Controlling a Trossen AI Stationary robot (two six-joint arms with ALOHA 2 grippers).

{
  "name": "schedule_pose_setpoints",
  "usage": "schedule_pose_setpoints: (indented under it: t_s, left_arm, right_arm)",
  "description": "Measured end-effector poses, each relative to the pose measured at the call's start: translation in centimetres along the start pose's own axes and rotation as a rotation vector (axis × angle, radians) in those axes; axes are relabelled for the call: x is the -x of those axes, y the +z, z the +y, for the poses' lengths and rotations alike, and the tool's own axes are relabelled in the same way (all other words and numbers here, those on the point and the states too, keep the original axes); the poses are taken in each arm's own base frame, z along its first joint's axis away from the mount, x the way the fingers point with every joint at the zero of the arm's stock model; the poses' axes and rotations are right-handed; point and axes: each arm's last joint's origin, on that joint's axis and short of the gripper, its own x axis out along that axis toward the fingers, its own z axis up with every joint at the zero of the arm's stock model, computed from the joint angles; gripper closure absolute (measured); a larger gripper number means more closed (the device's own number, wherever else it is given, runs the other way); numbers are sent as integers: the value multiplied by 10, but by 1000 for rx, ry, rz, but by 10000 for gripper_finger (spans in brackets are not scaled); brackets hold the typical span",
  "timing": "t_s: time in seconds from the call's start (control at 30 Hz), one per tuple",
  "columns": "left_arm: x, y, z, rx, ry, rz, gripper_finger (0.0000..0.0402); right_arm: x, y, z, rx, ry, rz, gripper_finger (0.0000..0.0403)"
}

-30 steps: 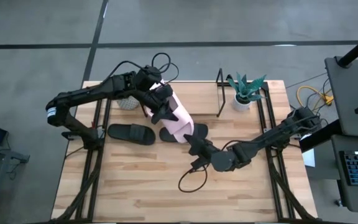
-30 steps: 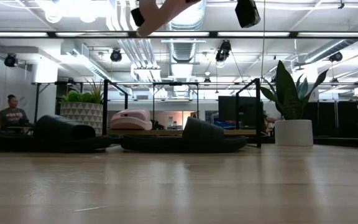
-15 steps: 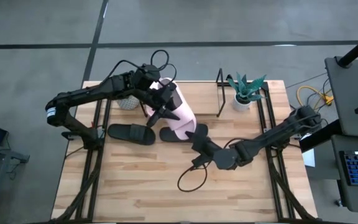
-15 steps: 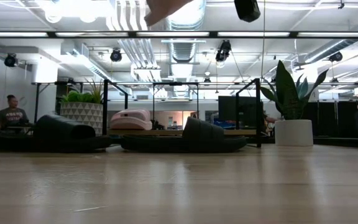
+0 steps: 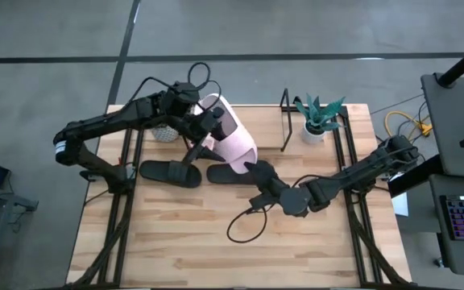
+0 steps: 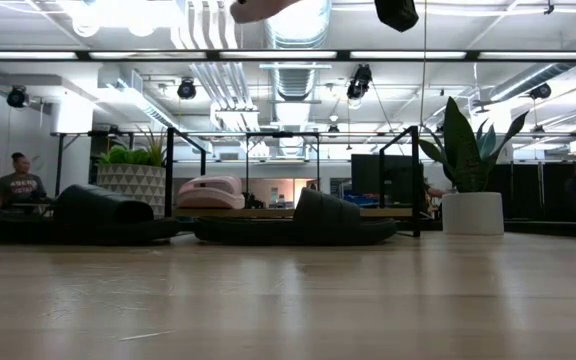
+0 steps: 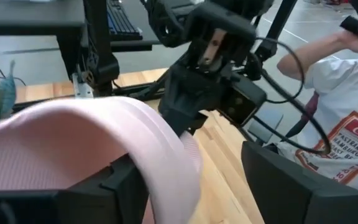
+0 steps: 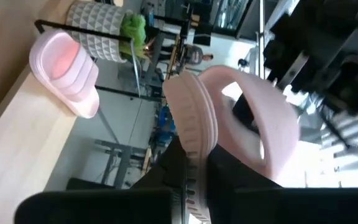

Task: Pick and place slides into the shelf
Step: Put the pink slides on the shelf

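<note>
A pale pink slide [image 5: 234, 138] hangs high over the table's middle, between both grippers; the low view shows only its tip [image 6: 263, 8]. My right gripper [image 5: 258, 171] is shut on its near end. My left gripper [image 5: 206, 133] stands open around its strap [image 7: 135, 137]. Two black slides [image 5: 170, 171] [image 5: 228, 174] lie sole-down on the table. A second pink slide [image 6: 208, 192] rests on the wooden base of the shelf [image 6: 288, 133], a black wire rack at the far edge. My left gripper has one finger [image 7: 120, 186] against the pink slide's strap, while the other finger [image 7: 284, 180] stands well apart from it. My right gripper pinches the rim of the sole [image 8: 190, 146] at the slide's near end between its two fingers, coming slanting up from the near right. The slide is lifted clear of the table and rises away from the fingers toward the far left.
Potted plants stand at the shelf's ends: a spiky one [image 5: 321, 119] at the far right, a patterned pot [image 5: 166, 131] at the far left. A cable loop [image 5: 244, 229] hangs from my right arm above the near boards. A person in a white shirt [image 7: 334, 124] is beyond the table.
My left gripper has opened off the pink slide's strap. My right gripper has carried the slide's near end toward the table's far edge, and the slide has stayed lifted clear above the black slides.
</note>
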Motion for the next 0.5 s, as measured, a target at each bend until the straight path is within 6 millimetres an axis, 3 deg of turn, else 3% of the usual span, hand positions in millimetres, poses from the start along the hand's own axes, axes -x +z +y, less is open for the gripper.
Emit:
schedule_pose_setpoints:
  t_s: [0.5]
  left_arm:
    - [62, 14, -44, -50, 163, -74, 176]
  right_arm:
    - [-2, -7, -1, -170, -5, 60, 384]
